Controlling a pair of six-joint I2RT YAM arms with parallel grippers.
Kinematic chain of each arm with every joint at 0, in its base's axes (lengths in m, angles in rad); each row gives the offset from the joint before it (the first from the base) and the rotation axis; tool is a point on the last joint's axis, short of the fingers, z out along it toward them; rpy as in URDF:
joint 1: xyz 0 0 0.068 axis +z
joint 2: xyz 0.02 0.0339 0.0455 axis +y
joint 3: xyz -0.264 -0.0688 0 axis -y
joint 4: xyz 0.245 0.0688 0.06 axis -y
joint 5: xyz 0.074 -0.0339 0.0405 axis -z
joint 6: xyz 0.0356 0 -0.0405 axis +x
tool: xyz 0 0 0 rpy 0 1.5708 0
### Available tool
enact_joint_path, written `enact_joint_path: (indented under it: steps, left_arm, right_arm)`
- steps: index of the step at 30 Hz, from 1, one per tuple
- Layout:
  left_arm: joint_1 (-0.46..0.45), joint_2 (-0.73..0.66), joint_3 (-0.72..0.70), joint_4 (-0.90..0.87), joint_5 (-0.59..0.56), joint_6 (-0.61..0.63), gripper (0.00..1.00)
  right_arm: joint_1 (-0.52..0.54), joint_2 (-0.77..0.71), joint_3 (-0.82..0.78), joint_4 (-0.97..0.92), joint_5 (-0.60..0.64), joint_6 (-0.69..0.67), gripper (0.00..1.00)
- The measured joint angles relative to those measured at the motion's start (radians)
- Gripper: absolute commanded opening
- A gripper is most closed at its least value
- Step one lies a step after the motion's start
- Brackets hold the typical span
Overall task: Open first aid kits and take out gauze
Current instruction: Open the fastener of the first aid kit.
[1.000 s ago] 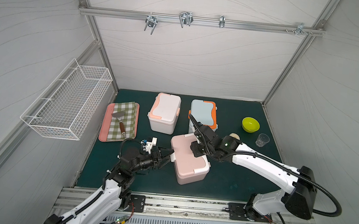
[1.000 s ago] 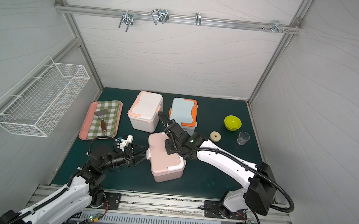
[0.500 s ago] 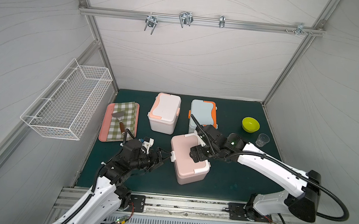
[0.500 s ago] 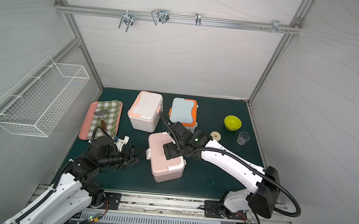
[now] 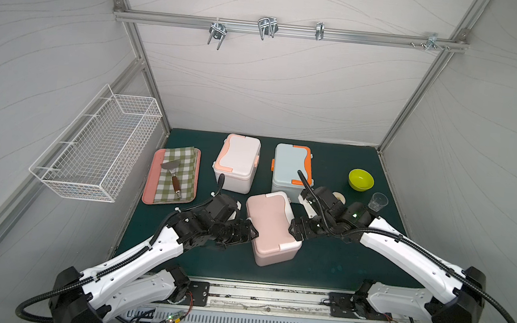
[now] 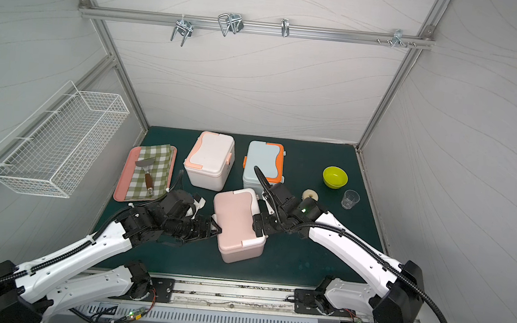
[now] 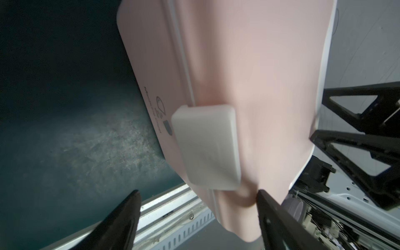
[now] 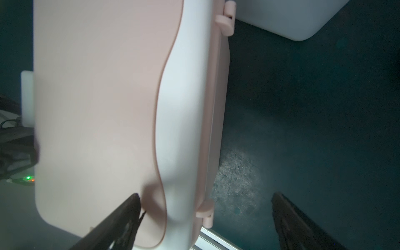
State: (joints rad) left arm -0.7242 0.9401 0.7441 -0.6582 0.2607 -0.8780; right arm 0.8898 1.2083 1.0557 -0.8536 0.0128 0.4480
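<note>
Three first aid kits stand shut on the green mat: white with peach trim (image 5: 236,163), light blue with orange trim (image 5: 292,168), and pale pink (image 5: 272,226) nearest the front. My left gripper (image 5: 252,231) is open at the pink kit's left side; in the left wrist view its jaws (image 7: 197,194) straddle the lid edge just below the white latch (image 7: 205,145). My right gripper (image 5: 292,228) is open at the kit's right side, one fingertip (image 8: 135,198) over the pink lid (image 8: 97,108) and the other beside the box over the mat. The gauze is hidden.
At the left, a pink tray (image 5: 151,184) holds a checked cloth and a spatula (image 5: 172,173). A green bowl (image 5: 361,179), a clear cup (image 5: 379,201) and a tape roll (image 5: 339,196) sit at the right. A wire basket (image 5: 96,150) hangs on the left wall.
My right gripper has opened wide and slid from above the pink lid to its right edge. My left gripper drew back, then moved right up against the kit's left side.
</note>
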Motion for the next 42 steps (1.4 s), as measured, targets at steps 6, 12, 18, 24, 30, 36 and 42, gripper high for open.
enact_joint_path:
  steps: [6, 12, 18, 24, 30, 36, 42]
  left_arm:
    - [-0.002, -0.007, 0.01, -0.022, -0.059, 0.013, 0.76]
    - [0.019, -0.025, 0.009, -0.074, -0.09, 0.014, 0.68]
    - [0.078, -0.087, -0.026, -0.1, -0.09, 0.014, 0.66]
    - [0.137, -0.084, -0.085, -0.1, -0.067, 0.014, 0.65]
    - [0.161, -0.053, -0.104, -0.075, -0.011, 0.014, 0.64]
    - [0.162, -0.125, -0.054, -0.127, 0.017, 0.014, 0.64]
    - [0.165, -0.158, 0.045, -0.097, 0.095, -0.007, 0.63]
  right_arm:
    - [0.0, -0.011, -0.009, 0.008, -0.023, -0.011, 0.95]
    - [-0.005, -0.014, -0.013, 0.014, -0.037, -0.026, 0.95]
    - [-0.009, -0.015, -0.027, 0.027, -0.051, -0.03, 0.95]
    - [-0.015, -0.021, -0.031, 0.033, -0.057, -0.032, 0.95]
    - [-0.024, -0.026, -0.03, 0.032, -0.061, -0.038, 0.95]
    - [-0.088, -0.083, -0.031, 0.038, -0.129, -0.035, 0.88]
    - [-0.233, -0.152, -0.09, 0.11, -0.329, -0.013, 0.7]
